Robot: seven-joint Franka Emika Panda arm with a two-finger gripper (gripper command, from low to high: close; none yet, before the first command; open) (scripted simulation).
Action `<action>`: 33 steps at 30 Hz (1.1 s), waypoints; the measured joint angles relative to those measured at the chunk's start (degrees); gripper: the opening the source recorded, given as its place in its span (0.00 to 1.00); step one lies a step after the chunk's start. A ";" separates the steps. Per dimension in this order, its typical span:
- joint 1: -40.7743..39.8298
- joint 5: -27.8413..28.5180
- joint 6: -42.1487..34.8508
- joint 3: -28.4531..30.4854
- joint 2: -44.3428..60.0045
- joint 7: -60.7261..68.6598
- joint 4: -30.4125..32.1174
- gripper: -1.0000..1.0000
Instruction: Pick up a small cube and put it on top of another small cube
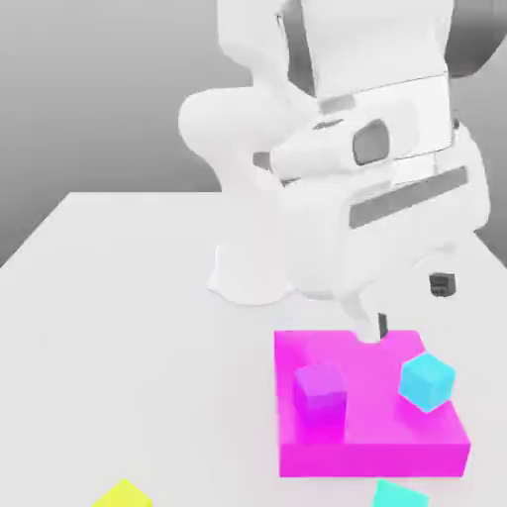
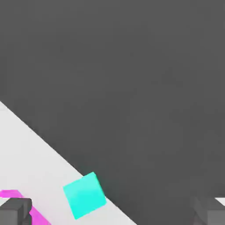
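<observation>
- The white counter (image 1: 119, 287) carries everything; the arm (image 1: 327, 178) rises over its far part.
- A magenta slab (image 1: 396, 441) lies flat near the front edge, with a purple cube (image 1: 321, 386) and a sky-cyan cube (image 1: 428, 381) on top, apart from each other.
- The end effector (image 2: 112, 213) hangs over the slab's far edge, fingers (image 2: 15, 211) spread wide, nothing between them.
- The small cube (image 2: 84, 195) (teal-green) sits on the counter just in front of the slab, near the edge.
- A yellow cube (image 1: 124, 494) lies toward the exterior view's left.
</observation>
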State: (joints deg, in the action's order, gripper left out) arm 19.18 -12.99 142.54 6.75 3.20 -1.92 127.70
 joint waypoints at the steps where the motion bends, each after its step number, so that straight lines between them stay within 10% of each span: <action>1: 0.13 0.23 0.56 -0.22 1.95 1.32 -0.14 0.50; 14: 1.88 7.66 12.29 -2.23 26.80 10.29 -2.78 0.50; 15: 1.74 7.53 13.17 -2.41 27.94 10.43 -3.00 0.00; 33: -7.77 5.84 3.57 7.09 14.79 11.57 1.30 0.00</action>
State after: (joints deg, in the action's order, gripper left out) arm 11.41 -7.15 146.11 13.83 17.99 9.65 129.00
